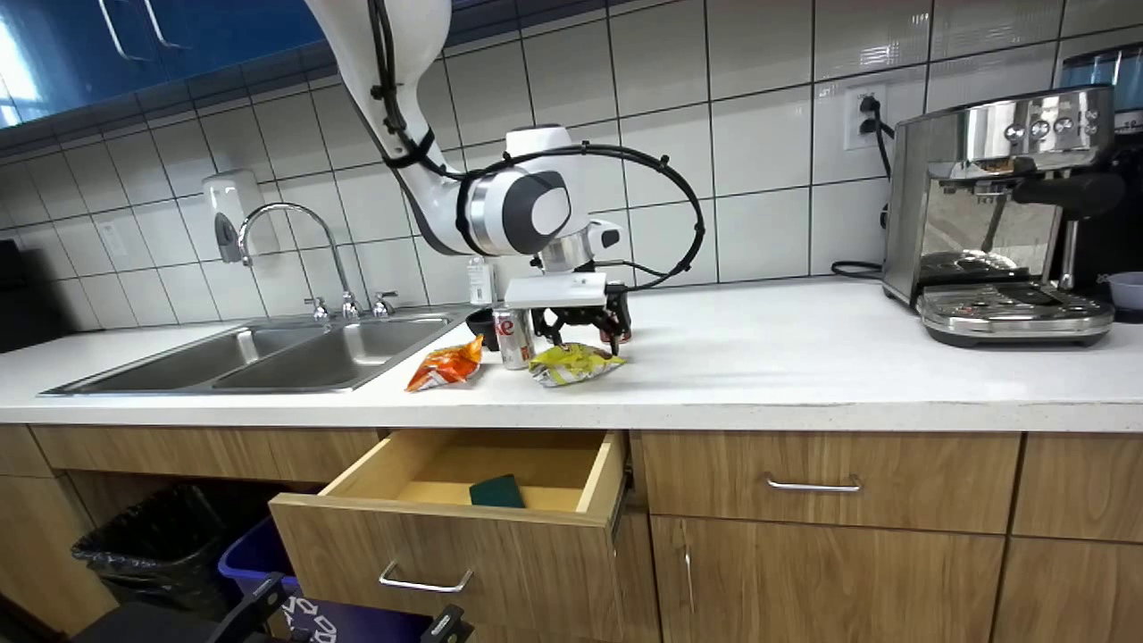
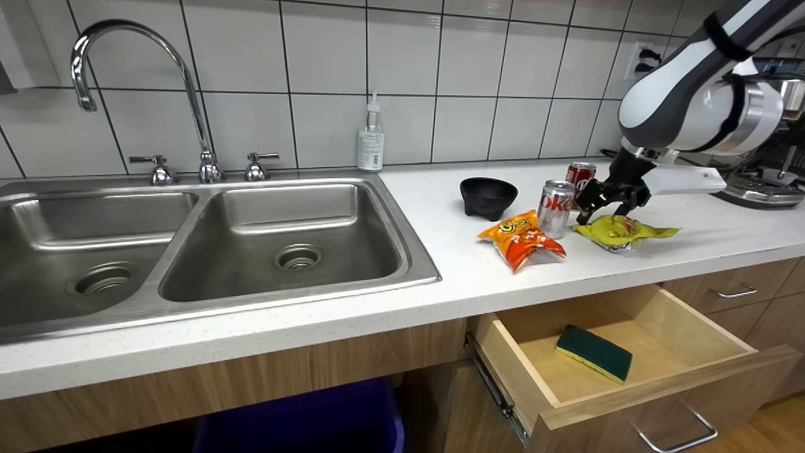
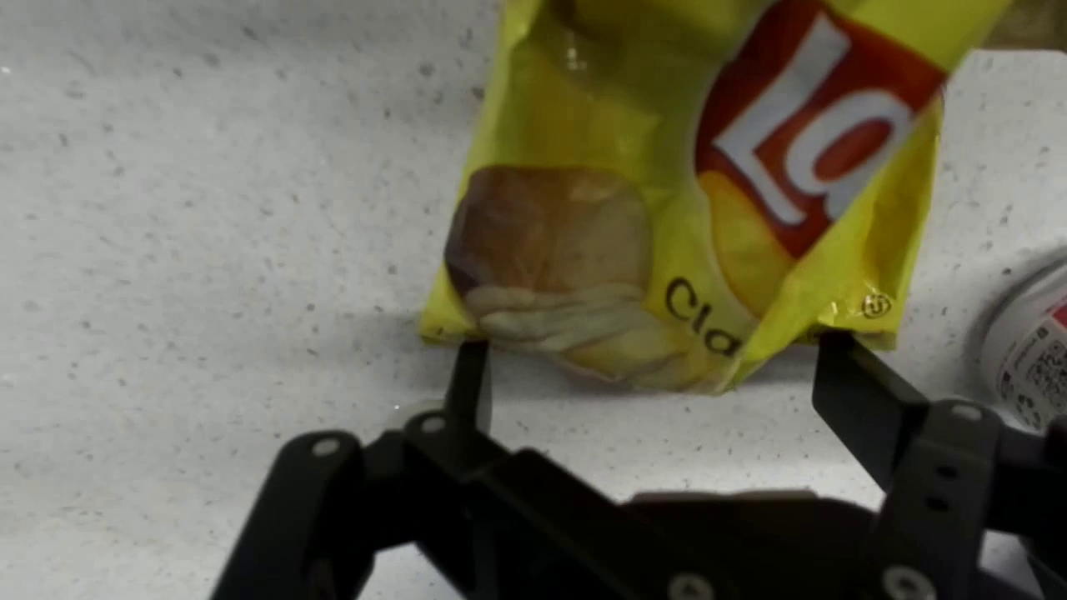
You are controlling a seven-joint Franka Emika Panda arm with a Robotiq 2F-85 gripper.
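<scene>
My gripper (image 3: 654, 343) is open, pointing down at the white countertop (image 3: 208, 250). A yellow Lay's chip bag (image 3: 583, 125) lies just ahead of the fingertips in the wrist view. Its crumpled lower edge reaches between them, and its corners meet the tips; whether they touch I cannot tell. In both exterior views the gripper (image 1: 585, 342) stands low behind this bag (image 2: 619, 231). Beside it stands a silver Coke can (image 2: 556, 209), partly seen at the right of the wrist view. A red can (image 2: 580, 174) sits behind, mostly hidden in an exterior view by the gripper.
An orange snack bag (image 2: 522, 239) and a black bowl (image 2: 488, 196) are near the silver can. A double sink (image 2: 295, 226) lies beyond them. Below the counter edge, a drawer (image 1: 438, 507) is pulled out, holding a green sponge (image 2: 594, 352). A coffee machine (image 1: 1000, 214) stands farther along.
</scene>
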